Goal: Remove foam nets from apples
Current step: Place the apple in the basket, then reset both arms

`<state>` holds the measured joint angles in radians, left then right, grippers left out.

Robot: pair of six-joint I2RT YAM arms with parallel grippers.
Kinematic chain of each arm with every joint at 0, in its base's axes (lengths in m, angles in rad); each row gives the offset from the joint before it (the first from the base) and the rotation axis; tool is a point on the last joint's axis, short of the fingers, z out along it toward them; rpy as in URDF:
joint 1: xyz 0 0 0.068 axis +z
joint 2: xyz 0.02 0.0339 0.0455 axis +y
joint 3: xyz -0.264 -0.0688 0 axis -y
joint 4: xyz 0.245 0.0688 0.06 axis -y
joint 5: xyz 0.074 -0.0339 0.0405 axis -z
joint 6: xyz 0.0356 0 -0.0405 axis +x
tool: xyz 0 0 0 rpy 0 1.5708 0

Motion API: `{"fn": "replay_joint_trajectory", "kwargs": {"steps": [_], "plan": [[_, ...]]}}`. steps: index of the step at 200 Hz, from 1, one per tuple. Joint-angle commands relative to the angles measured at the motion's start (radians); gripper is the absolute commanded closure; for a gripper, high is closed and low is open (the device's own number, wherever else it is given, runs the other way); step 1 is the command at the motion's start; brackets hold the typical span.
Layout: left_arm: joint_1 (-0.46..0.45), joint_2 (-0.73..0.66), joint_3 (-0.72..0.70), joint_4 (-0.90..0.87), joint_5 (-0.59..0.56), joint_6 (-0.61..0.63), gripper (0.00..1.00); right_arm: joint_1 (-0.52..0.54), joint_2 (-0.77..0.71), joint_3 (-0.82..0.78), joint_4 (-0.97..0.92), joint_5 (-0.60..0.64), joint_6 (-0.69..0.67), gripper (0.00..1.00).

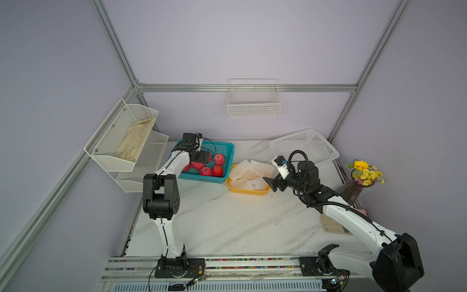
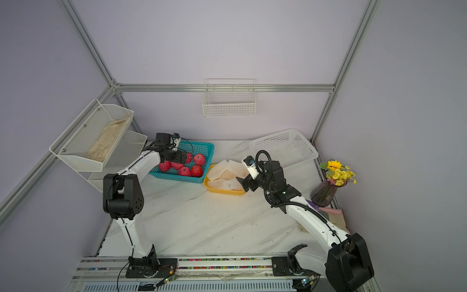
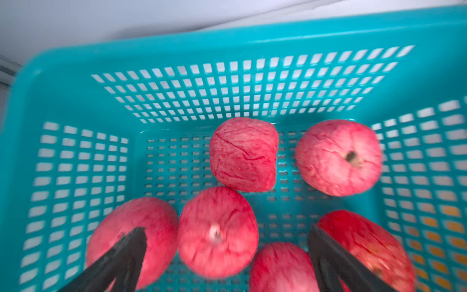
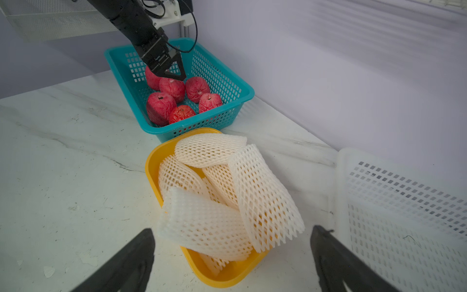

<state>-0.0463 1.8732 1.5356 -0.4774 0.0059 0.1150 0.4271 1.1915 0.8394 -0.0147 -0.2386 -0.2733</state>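
Hovering over the teal basket at the far left of the marble table, the left gripper is seen with its jaws spread wide and nothing held between them. Six apples are counted inside this basket in the left wrist view. All are bare and red, and no mesh is seen on any of them. The fingertips are positioned just above the nearest apples; whether contact is made cannot be told.

The foam nets are piled loosely in the yellow tray, which is located just beside the right end of the teal basket. Some nets are draped over the tray's rim. The exact number of nets cannot be told, as they overlap.

The right gripper is held at the near right side of the tray, pointing toward the pile. Its jaws are likewise spread wide and nothing is gripped.

A white lattice basket is placed at the far right, behind the right arm.
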Motion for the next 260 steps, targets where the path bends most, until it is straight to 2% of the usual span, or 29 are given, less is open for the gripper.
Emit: {"fn": "replay_joint_trajectory", "kwargs": {"steps": [1,39,59,78,99,106,113,128,169,202,234,260], "plan": [[-0.034,-0.208,-0.132,0.126,0.050,-0.011,0.00,-0.002,0.000,0.041,0.032,0.061,0.052,0.03],[-0.074,-0.586,-0.460,0.243,0.111,-0.047,0.00,-0.002,-0.016,0.008,0.076,0.205,0.145,0.03],[-0.080,-0.771,-0.645,0.285,0.082,-0.075,0.00,-0.003,-0.034,-0.052,0.140,0.371,0.317,0.03],[-0.076,-0.906,-0.805,0.335,0.012,-0.132,0.00,-0.005,-0.045,-0.133,0.219,0.602,0.410,0.03],[-0.070,-1.009,-0.953,0.409,-0.135,-0.212,0.00,-0.017,0.002,-0.243,0.389,0.808,0.352,0.03],[-0.065,-1.029,-0.999,0.460,-0.167,-0.209,0.00,-0.033,0.036,-0.270,0.447,0.836,0.342,0.03],[-0.061,-1.035,-1.037,0.508,-0.197,-0.199,0.00,-0.057,0.066,-0.288,0.485,0.813,0.328,0.03],[-0.045,-1.002,-1.101,0.635,-0.240,-0.171,0.00,-0.100,0.133,-0.327,0.593,0.764,0.336,0.03],[0.011,-0.764,-1.128,0.835,-0.184,-0.096,0.00,-0.195,0.277,-0.435,0.952,0.622,0.304,0.03],[0.046,-0.648,-1.270,1.234,-0.092,-0.116,0.00,-0.259,0.344,-0.508,1.127,0.545,0.277,0.03],[0.055,-0.491,-1.249,1.433,-0.074,-0.115,0.00,-0.279,0.433,-0.517,1.223,0.380,0.192,0.03],[0.073,-0.290,-1.262,1.641,-0.039,-0.104,0.00,-0.298,0.547,-0.517,1.314,0.346,0.191,0.03]]}}
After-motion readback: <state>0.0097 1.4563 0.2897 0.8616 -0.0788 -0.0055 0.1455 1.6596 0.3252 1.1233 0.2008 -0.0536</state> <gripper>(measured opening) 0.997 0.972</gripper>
